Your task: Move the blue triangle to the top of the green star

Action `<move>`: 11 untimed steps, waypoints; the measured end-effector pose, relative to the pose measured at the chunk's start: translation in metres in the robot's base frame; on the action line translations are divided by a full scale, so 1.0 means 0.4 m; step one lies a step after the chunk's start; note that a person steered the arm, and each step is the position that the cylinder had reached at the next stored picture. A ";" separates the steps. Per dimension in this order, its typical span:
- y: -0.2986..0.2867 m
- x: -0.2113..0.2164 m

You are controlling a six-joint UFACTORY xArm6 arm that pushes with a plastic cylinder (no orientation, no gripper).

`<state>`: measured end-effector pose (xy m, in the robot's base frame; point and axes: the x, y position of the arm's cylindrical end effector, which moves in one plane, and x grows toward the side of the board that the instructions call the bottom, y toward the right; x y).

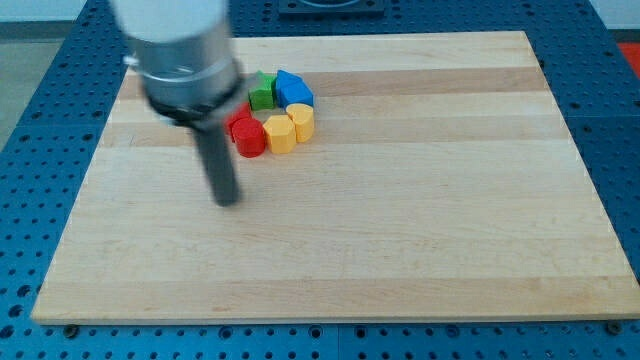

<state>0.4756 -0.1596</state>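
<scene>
The blue triangle (293, 89) lies near the view's top, left of centre, touching the right side of the green star (263, 93). My tip (228, 201) rests on the board well below and to the left of both, about a hundred pixels down from the green star. The rod (217, 160) rises from it to the arm's grey body (178, 55) at the view's top left.
A red cylinder (250, 139) and another red block (239, 122) sit just below the green star. Two yellow blocks (281, 133) (301, 120) sit below the blue triangle. The wooden board (400, 220) lies on a blue perforated table (620, 120).
</scene>
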 end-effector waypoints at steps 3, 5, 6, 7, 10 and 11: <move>-0.072 -0.391; 0.187 -0.421; 0.266 -0.409; 0.386 -0.403; 0.331 -0.398; 0.275 -0.438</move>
